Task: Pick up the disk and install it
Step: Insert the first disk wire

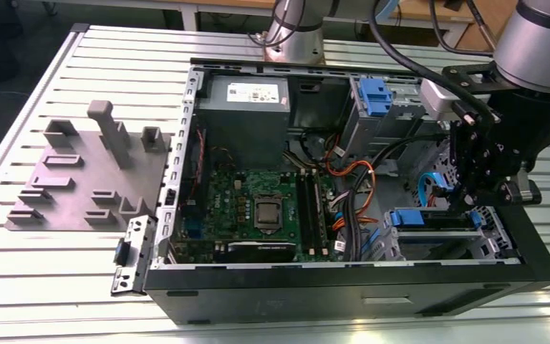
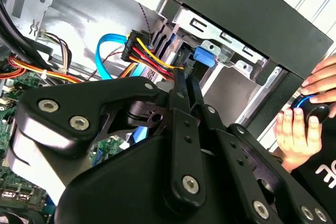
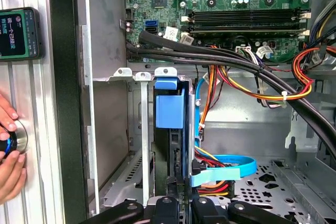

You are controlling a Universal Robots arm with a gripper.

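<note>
The disk [image 1: 432,218] sits edge-on in the metal drive cage at the front right corner of the open computer case [image 1: 351,287]. Its blue plastic rail end [image 3: 169,109] faces out of the slot, and the same blue end [image 2: 203,56] appears in the second wrist view. My gripper [image 1: 466,208] hangs inside the case right above the disk. In the second wrist view the gripper [image 2: 184,77] has its two black fingers closed on the disk's outer end. The gripper [image 3: 185,200] lines up with the slot in the first wrist view.
Orange, yellow and black cables [image 3: 247,77] and a blue flat cable [image 3: 226,167] run beside the cage. A person's hand [image 3: 8,145] rests on a round knob outside the case wall. A grey fixture plate [image 1: 84,179] lies on the exterior view's left. A blue latch [image 1: 375,97] sits in the upper bay.
</note>
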